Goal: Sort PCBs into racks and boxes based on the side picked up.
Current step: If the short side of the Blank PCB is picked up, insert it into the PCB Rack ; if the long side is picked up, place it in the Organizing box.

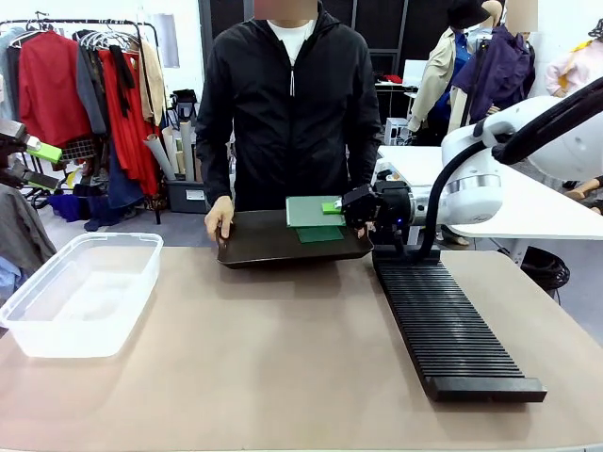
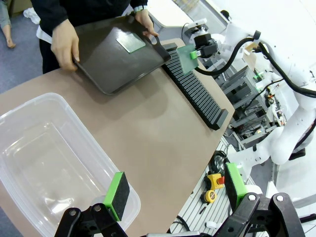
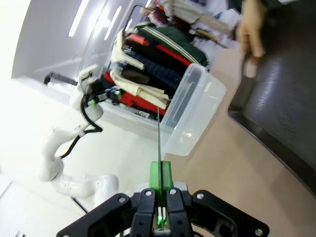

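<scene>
Pinches PCB (image 1: 303, 210) by 1 edge in right gripper (image 1: 337, 207). Seems light, thin, stiff; best taken at bare edge. Holds left gripper (image 2: 176, 190) wide above box (image 2: 44, 158).

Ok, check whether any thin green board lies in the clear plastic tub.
No, the clear plastic tub has a bare bottom; a green board lies on the shallow dark tray.

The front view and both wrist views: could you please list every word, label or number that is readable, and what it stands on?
No text can be read here.
White label on the grey bin on the floor behind the person: too small to read.
PCB in the right gripper: no legible print.
Rack, clear box, tray: no lettering seen.
</scene>
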